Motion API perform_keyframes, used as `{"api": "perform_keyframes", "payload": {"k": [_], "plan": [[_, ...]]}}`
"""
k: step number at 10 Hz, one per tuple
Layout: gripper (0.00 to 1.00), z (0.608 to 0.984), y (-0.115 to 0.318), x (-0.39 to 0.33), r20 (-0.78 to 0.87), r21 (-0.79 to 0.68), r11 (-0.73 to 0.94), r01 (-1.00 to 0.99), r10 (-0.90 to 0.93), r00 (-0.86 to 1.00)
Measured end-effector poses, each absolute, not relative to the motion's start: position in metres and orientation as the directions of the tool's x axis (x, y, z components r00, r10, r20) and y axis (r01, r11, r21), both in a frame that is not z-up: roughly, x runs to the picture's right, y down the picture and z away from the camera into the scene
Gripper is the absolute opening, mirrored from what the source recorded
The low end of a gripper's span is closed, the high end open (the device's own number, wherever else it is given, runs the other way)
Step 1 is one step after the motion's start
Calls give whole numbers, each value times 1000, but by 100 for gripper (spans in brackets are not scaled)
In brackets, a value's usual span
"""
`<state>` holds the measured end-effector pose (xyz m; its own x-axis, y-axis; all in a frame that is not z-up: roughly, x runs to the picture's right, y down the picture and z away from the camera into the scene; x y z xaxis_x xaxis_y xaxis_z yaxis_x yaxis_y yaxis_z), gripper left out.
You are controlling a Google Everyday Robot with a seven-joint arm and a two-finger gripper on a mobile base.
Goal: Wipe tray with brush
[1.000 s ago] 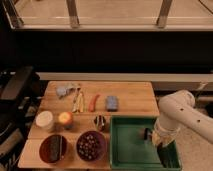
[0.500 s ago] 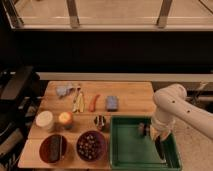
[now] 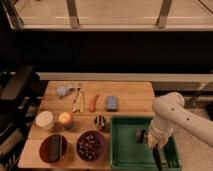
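Note:
The large green tray (image 3: pixel 125 150) sits at the front right of the wooden table. My white arm reaches in from the right, and my gripper (image 3: pixel 151 141) hangs over the right half of the tray. It is shut on the slim black brush (image 3: pixel 158 158), which points down and toward the tray's front right corner, against the tray floor. The arm's wrist hides most of the gripper's fingers.
Left of the tray stand a dark bowl of small round things (image 3: pixel 91 145), a second dark bowl (image 3: pixel 53 148) and a small cup (image 3: pixel 100 121). Farther back lie a blue-grey block (image 3: pixel 112 103), a curved red item (image 3: pixel 94 102), pale utensils (image 3: pixel 77 100) and a white container (image 3: pixel 44 120).
My gripper has come down a little over the tray's right half.

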<state>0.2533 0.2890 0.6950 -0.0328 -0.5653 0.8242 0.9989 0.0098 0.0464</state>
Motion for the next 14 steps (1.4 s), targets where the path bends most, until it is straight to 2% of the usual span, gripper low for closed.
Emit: {"api": "perform_keyframes", "payload": {"k": [2, 5, 9, 14], "plan": [[0, 675, 298, 256, 820, 25, 26, 999, -573, -5], [0, 659, 284, 282, 804, -40, 34, 999, -592, 52], [0, 683, 250, 288, 808, -57, -17, 998, -588, 36], [0, 703, 253, 249, 824, 27, -86, 996, -563, -71]]}}
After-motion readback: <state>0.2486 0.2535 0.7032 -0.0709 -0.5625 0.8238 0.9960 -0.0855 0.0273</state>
